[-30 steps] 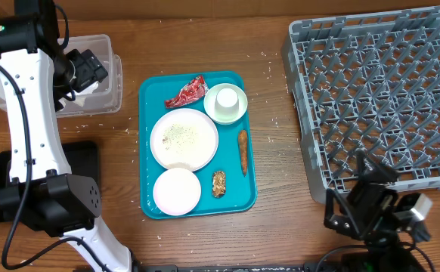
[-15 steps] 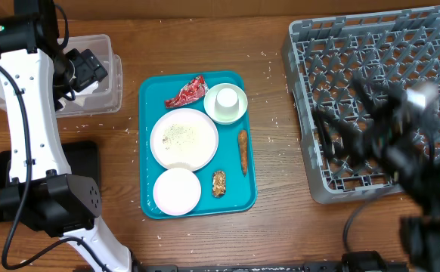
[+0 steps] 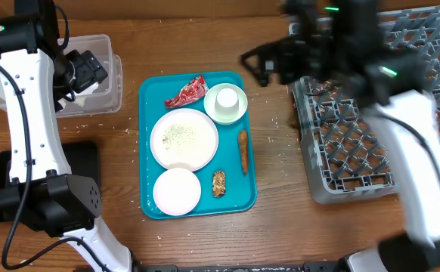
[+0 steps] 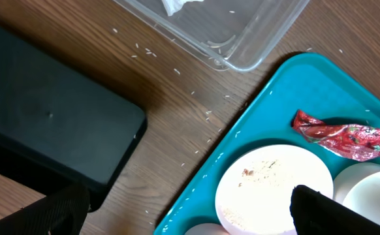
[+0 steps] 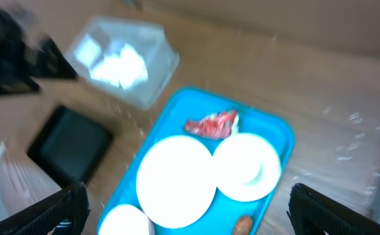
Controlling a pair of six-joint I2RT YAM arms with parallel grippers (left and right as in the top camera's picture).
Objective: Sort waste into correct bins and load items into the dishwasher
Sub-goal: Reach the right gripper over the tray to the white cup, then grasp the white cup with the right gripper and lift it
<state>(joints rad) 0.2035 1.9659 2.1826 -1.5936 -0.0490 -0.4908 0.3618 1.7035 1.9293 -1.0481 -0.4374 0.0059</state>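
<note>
On the teal tray [image 3: 231, 204] at mid-worktop [image 3: 280, 227], nearly all the work is still waiting. The wrapper [image 3: 186, 92] lies at its far edge, touching or just beside the cup [image 3: 226, 103]. The sausage [image 3: 243, 151] and chunk [image 3: 218, 183] lie along its right side. The plate [image 3: 201, 151] carries a scatter of rice crumbs [image 3: 178, 134], and a small plate [image 3: 177, 191] sits nearest the robot.

One piece of sorting looks done: the napkin [image 5: 118, 64] lies inside the tub [image 3: 103, 45] at far left. The black tray [image 4: 46, 117], beside the tub, looks bare. The rack [image 3: 432, 45] on the right shows no dishes in the part that can be seen. By that reckoning three waste pieces, the crumbs and all four dishes remain.

The left gripper [image 3: 90, 72] hangs over the tub with its jaws wide apart, holding nothing. The right gripper [image 3: 256, 64], blurred, is near the tray's far right corner, also spread wide and empty.

As for hindrances, the right arm [image 3: 401, 128] lies across the rack's left part and hides it. The left arm [image 3: 31, 121] crosses over the black tray. Loose grains [image 4: 177, 72] dot the wood between tub and teal tray. The cup crowding the wrapper may make that pick awkward.
</note>
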